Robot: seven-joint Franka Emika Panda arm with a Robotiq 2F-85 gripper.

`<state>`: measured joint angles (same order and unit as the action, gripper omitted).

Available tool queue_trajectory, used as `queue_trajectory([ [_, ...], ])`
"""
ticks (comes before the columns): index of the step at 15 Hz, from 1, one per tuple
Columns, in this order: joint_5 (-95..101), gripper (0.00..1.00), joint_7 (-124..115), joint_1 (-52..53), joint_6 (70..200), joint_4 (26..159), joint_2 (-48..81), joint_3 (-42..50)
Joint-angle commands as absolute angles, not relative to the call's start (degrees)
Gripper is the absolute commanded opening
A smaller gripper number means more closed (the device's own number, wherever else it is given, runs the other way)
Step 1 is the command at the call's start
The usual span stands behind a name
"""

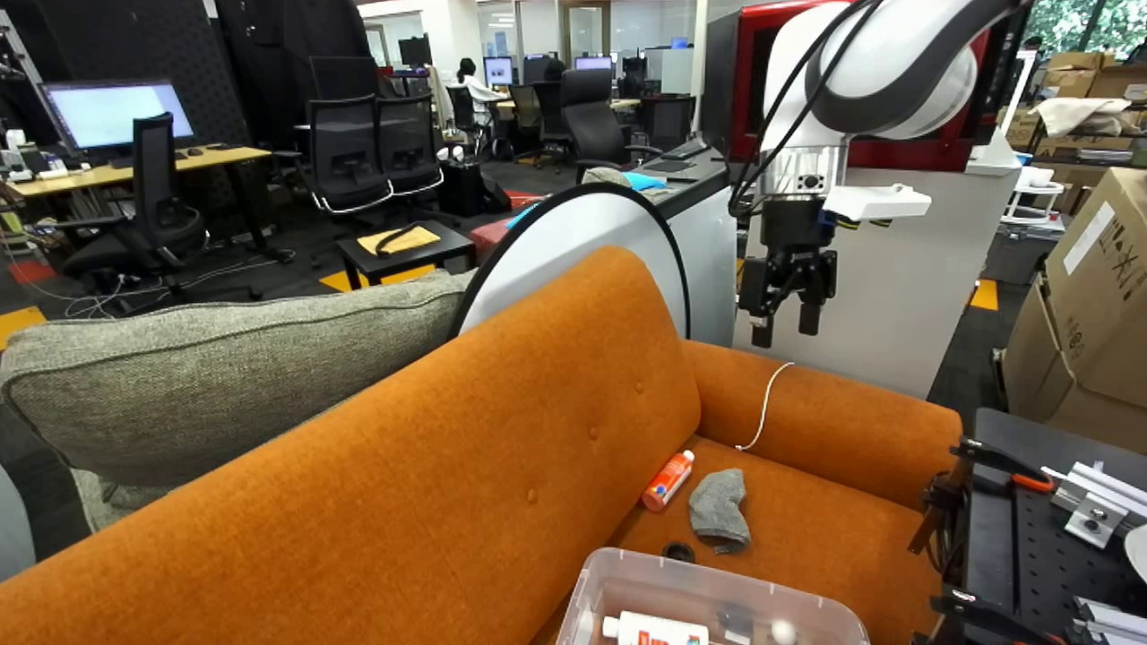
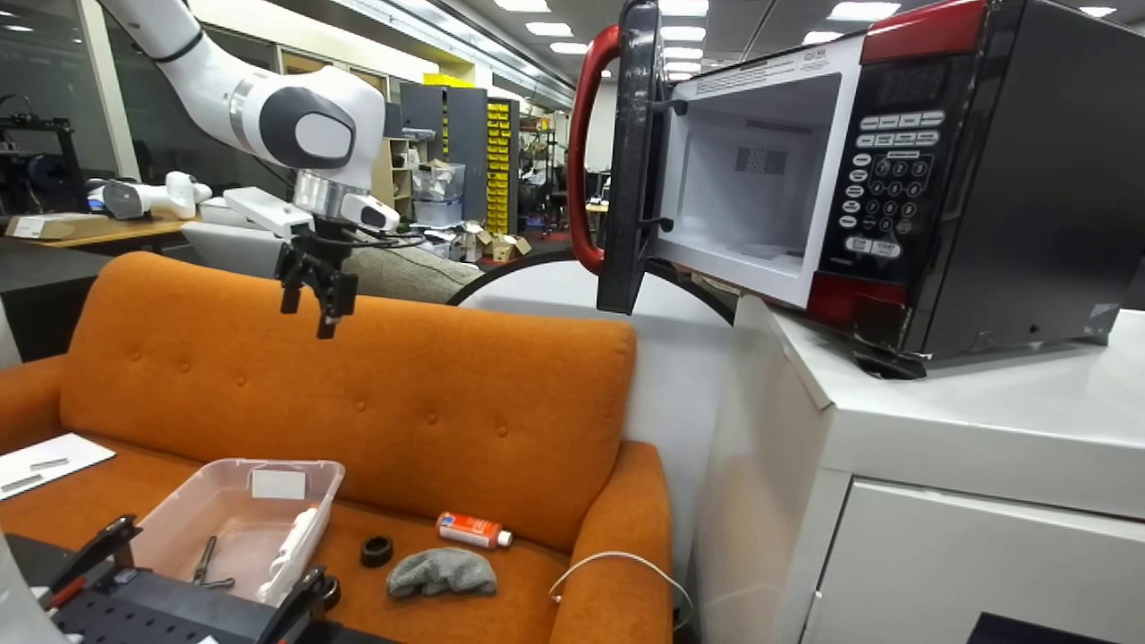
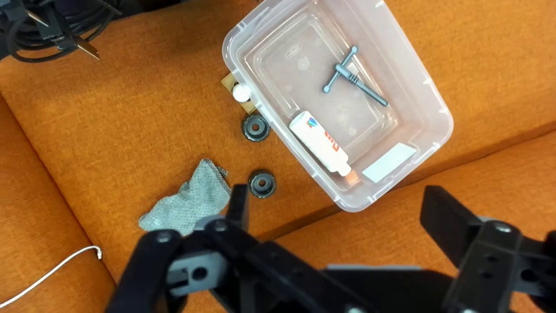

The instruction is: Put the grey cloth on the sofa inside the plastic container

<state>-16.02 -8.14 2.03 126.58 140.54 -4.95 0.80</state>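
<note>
The grey cloth lies crumpled on the orange sofa seat in both exterior views (image 1: 719, 512) (image 2: 441, 573). It also shows in the wrist view (image 3: 193, 202), at the left, partly behind a finger. The clear plastic container stands on the seat beside it, in both exterior views (image 1: 708, 568) (image 2: 240, 529) and in the wrist view (image 3: 299, 82). It holds a white bottle (image 3: 319, 141) and a T-handled tool (image 3: 356, 82). My gripper is open and empty, high above the seat, in both exterior views (image 1: 786, 330) (image 2: 309, 317) and in the wrist view (image 3: 336, 208).
An orange bottle (image 1: 668, 481) lies by the sofa backrest (image 1: 430, 457). Two black ring-shaped parts (image 3: 256, 127) (image 3: 262, 183) lie between cloth and container. A white cord (image 1: 764, 410) hangs over the armrest. A black perforated table (image 1: 1057, 537) stands at the sofa's front. A microwave (image 2: 760, 179) has its door open.
</note>
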Motion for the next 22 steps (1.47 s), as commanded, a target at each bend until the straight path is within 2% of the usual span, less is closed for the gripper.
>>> queue_trajectory([
  [1,-20.6,1.00,-7.5,-0.5,128.9,140.5,-1.5,2.7],
  [8,-25.4,1.00,-6.5,-4.3,128.9,137.9,12.3,4.7],
  [19,-25.2,1.00,-5.9,-4.9,128.7,137.5,13.5,4.3],
  [22,-26.5,1.00,-5.2,-5.5,133.6,136.2,17.6,4.5],
])
